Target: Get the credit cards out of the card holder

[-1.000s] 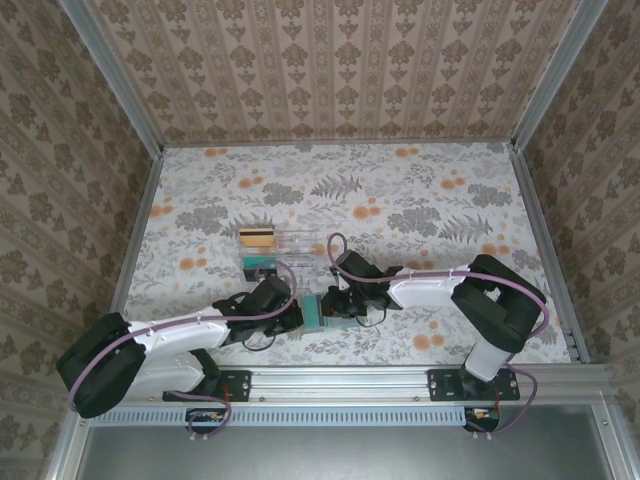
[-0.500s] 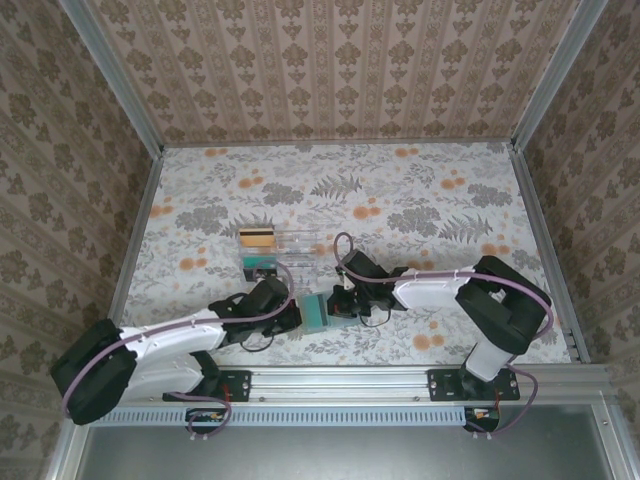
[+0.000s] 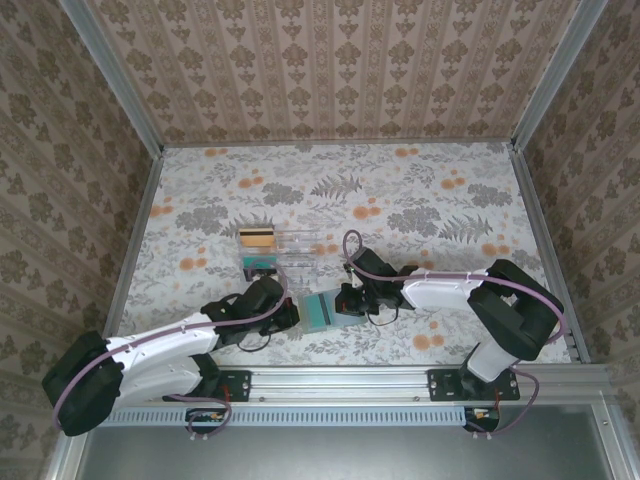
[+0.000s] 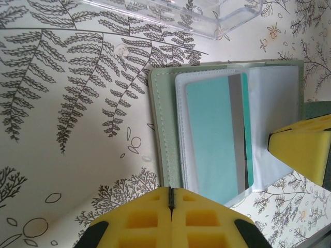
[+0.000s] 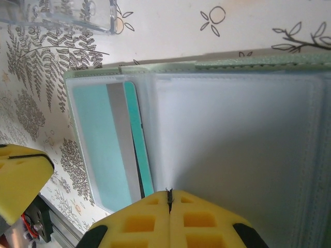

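The card holder point(image 3: 320, 309) lies open near the table's front, between both grippers. Its sage-green rim point(image 4: 164, 129) frames clear sleeves. A teal credit card point(image 4: 212, 139) with a grey stripe sits in the left sleeve, and its teal edge point(image 5: 138, 144) shows past the sleeve. My left gripper point(image 4: 171, 192) is shut, its yellow tips meeting on the holder's near green edge. My right gripper point(image 5: 168, 194) is shut on the pale sleeve page point(image 5: 232, 150) beside the card. In the top view the left gripper point(image 3: 288, 316) and right gripper point(image 3: 346, 300) flank the holder.
A clear plastic compartment tray point(image 3: 290, 242) stands just behind the holder, with a yellow-brown card point(image 3: 257, 237) and a teal card point(image 3: 262, 264) at its left end. Its corner point(image 4: 207, 15) is close above the holder. The metal rail point(image 3: 330, 380) runs along the front.
The left arm has drawn back to the left and the right gripper has shifted slightly right. The holder now lies spread wider and more tilted between them.
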`<state>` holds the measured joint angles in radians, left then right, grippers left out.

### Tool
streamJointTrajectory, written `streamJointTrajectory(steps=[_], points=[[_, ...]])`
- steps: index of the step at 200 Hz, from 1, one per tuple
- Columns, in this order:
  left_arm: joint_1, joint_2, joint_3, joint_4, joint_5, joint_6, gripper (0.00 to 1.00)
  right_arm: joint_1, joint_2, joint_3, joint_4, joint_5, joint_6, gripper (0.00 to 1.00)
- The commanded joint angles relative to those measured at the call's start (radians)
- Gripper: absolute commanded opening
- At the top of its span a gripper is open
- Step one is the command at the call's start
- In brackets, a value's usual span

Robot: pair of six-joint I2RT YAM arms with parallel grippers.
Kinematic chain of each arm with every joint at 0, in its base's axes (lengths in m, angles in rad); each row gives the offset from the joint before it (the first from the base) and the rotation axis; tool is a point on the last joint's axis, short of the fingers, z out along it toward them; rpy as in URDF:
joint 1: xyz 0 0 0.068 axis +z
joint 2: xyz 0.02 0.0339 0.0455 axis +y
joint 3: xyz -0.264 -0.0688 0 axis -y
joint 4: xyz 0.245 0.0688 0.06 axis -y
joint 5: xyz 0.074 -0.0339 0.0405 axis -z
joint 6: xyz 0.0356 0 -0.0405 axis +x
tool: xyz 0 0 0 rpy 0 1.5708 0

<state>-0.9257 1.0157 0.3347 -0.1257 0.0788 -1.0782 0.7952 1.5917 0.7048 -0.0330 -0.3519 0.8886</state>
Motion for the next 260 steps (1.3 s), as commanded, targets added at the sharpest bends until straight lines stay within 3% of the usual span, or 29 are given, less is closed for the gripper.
streamJointTrajectory(steps=[1,40,190,208,249,260], points=[[0.007,0.024,0.023,0.036,0.01,0.011,0.03,-0.005,-0.024,-0.012,0.005,-0.009,-0.02,0.04],[0.005,0.099,0.053,0.096,0.038,0.023,0.03,-0.001,-0.018,0.023,0.01,-0.02,-0.046,0.14],[-0.01,0.237,0.076,0.09,0.063,0.011,0.0,0.014,0.107,0.062,0.07,-0.094,-0.039,0.21],[-0.011,0.245,0.078,0.09,0.065,0.01,0.0,0.015,0.106,0.06,0.068,-0.095,-0.038,0.19],[-0.012,0.24,0.078,0.071,0.055,0.011,0.0,0.014,0.079,0.038,0.052,-0.074,-0.041,0.0],[-0.011,0.234,0.078,0.055,0.049,0.01,0.0,0.012,0.067,0.029,0.043,-0.063,-0.043,0.0]])
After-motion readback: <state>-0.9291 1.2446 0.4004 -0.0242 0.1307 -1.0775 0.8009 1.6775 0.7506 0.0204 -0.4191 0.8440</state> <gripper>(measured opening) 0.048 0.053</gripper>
